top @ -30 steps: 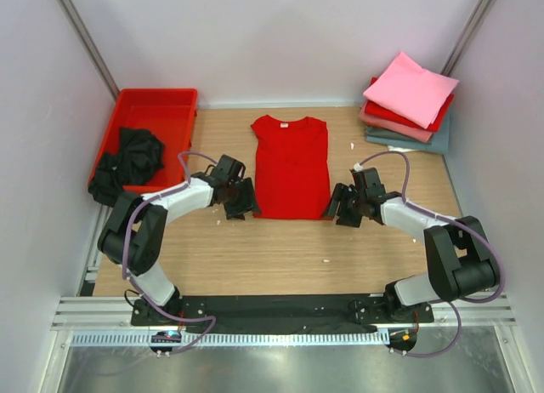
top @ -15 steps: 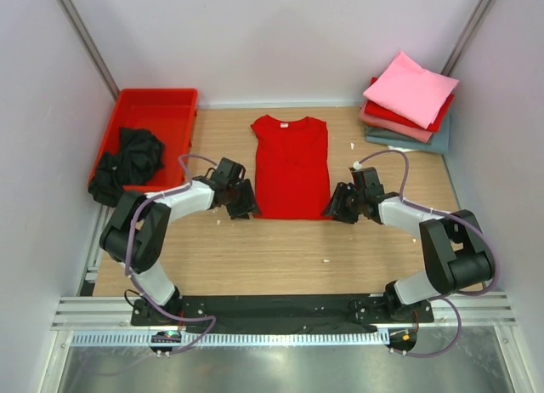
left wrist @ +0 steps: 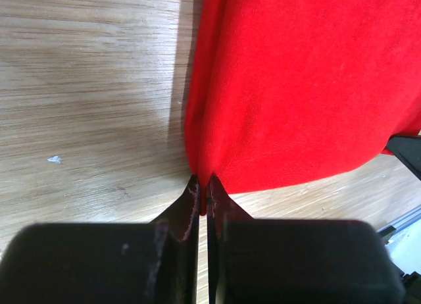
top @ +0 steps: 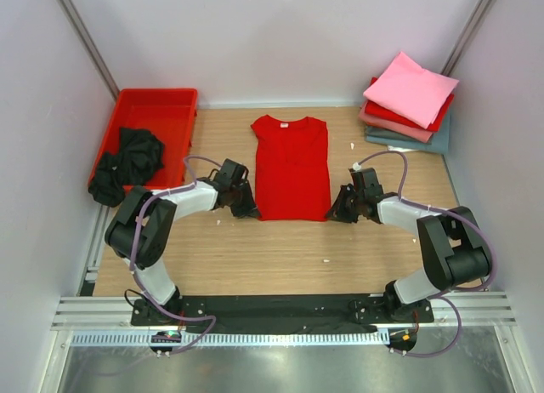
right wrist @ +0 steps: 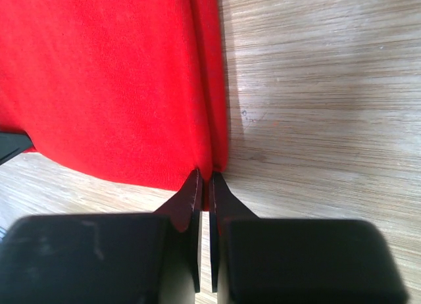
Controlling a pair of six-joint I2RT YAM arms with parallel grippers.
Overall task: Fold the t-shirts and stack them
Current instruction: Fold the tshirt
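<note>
Top external check: find red t-shirt (top: pixel 291 168) flat in the middle of the surface (top: pixel 255 248), collar at 12 o'clock; note left jaws and right jaws clamped shut on its hem corners at 7 and 5 o'clock. Lift both corners level and together, then carry toward 12 o'clock without slack

From the top my cell is bright and evenly lit from overhead, sharp throughout, with only faint soft shadows on the table (top: pixel 280 248) and a dull sheen on the metal strip (top: pixel 280 367). In my 2 wrist views the shirt (left wrist: pixel 309 87) is a saturated red with crisp weave and drops a soft shadow band on the wood beside its edge. My left gripper (left wrist: pixel 202 185) and right gripper (right wrist: pixel 204 182) blur into black masses at the bottom.
</note>
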